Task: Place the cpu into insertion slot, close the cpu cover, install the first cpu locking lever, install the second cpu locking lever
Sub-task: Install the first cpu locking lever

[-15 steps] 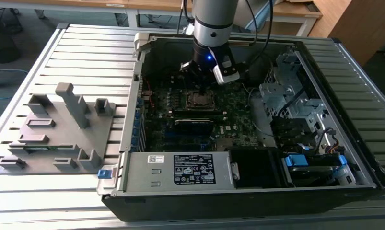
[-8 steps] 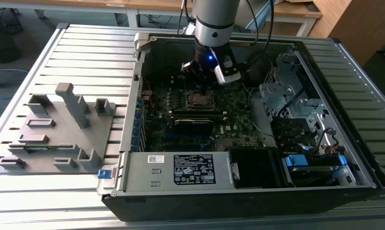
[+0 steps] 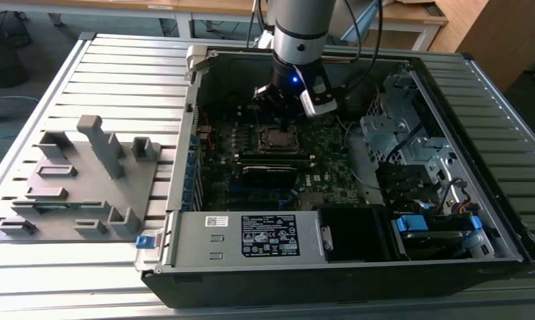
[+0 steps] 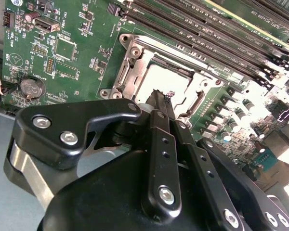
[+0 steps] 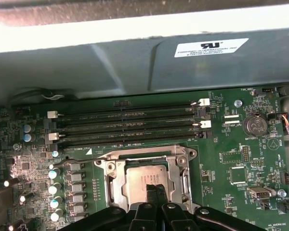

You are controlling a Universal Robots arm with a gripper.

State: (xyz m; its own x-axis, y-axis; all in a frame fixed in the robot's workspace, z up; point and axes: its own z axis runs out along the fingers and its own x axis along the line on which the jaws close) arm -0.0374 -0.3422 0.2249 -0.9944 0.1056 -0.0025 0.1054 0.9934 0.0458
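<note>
Evidently the cpu (image 5: 142, 174) already lay flat in the insertion slot (image 3: 277, 139), near the middle of the motherboard (image 5: 216, 144) and just beside the long memory slots (image 5: 130, 125). The cpu cover (image 5: 116, 180) looked lowered around it, its cut-out framing the grey face. Whether either locking lever was latched could not be told.

The gripper (image 5: 154, 185) hung over the socket's edge farthest from the memory slots. Its fingers were drawn together with nothing seen between them, and their tips stood at or just above the chip; contact could not be confirmed.

Judged from that, the step in hand concerned the cover. Doing it well would call for force straight down on the metal frame rather than the chip's face, with no sideways slide toward the row of capacitors (image 5: 55, 187) alongside.

As for containers, the open computer case (image 3: 182, 167) held the motherboard, a power supply (image 3: 249, 233) along one wall and a drive cage (image 3: 400, 133) toward the exterior view's right. A grey moulded fixture (image 3: 80, 180) sat on the slatted table (image 3: 116, 73) beside the case.
</note>
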